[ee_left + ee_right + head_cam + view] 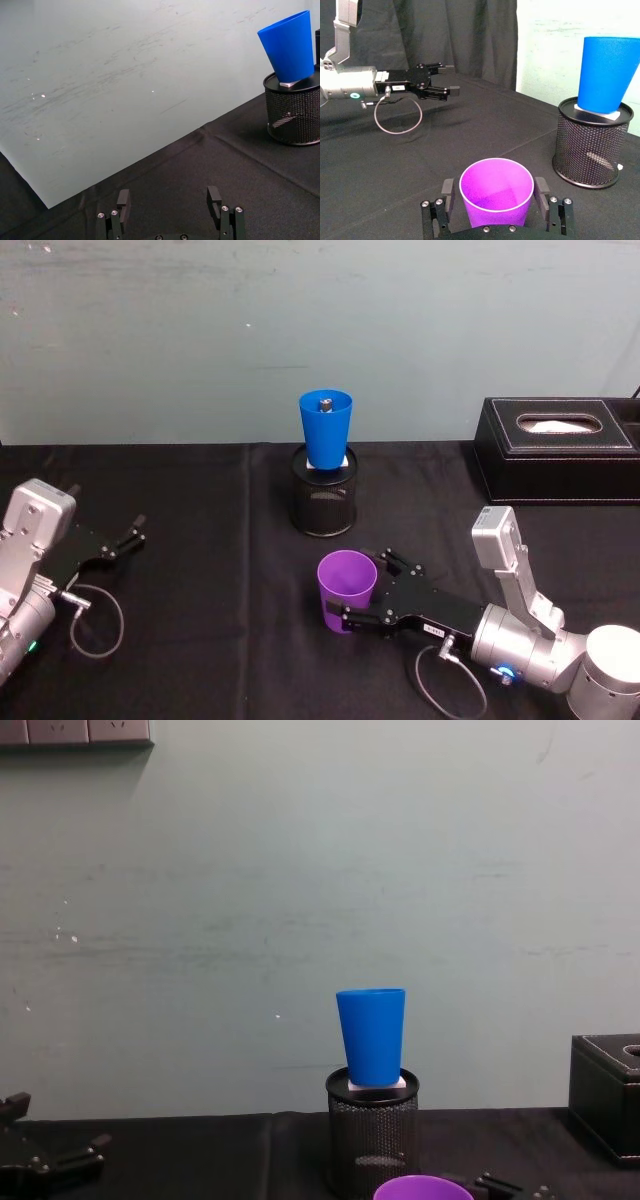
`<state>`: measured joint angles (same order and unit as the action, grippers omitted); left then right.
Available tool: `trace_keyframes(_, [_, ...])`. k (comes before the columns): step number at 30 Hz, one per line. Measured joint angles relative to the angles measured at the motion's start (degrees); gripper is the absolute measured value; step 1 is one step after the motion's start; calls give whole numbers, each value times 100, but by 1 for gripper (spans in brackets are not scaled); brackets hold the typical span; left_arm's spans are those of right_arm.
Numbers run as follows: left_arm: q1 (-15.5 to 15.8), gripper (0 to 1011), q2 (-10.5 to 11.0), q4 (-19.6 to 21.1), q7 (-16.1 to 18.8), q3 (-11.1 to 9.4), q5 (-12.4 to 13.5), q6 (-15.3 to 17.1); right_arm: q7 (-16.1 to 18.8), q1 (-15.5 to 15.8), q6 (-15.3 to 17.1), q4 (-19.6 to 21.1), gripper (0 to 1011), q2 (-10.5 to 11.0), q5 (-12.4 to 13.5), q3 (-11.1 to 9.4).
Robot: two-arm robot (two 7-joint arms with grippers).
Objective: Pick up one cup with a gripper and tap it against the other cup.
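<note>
The purple cup (347, 590) stands upright on the black cloth near the front middle. My right gripper (360, 587) reaches in from the right and straddles it, one black finger (448, 188) on each side with a thin gap, so it is open around the cup (495, 197). The blue cup (326, 427) stands on a white piece on top of a black mesh holder (324, 502) farther back, also in the chest view as the blue cup (372, 1035). My left gripper (130, 535) rests open at the left, away from both cups.
A black tissue box (556, 448) sits at the back right. A pale wall (300, 870) closes the back of the table. A loose cable loop (95, 620) lies by the left arm. Open cloth lies between the left gripper (168, 200) and the holder (294, 112).
</note>
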<state>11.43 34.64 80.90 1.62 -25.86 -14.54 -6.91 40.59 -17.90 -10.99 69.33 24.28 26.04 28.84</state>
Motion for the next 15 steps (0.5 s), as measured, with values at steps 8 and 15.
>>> trace_keyframes(8, [0,1000,0,0,0,0,0,0,0,6,7,18,982,11,0,0])
trace_keyframes(15, [0,1000,0,0,0,0,0,0,0,9,10,28,833,16,-2,0])
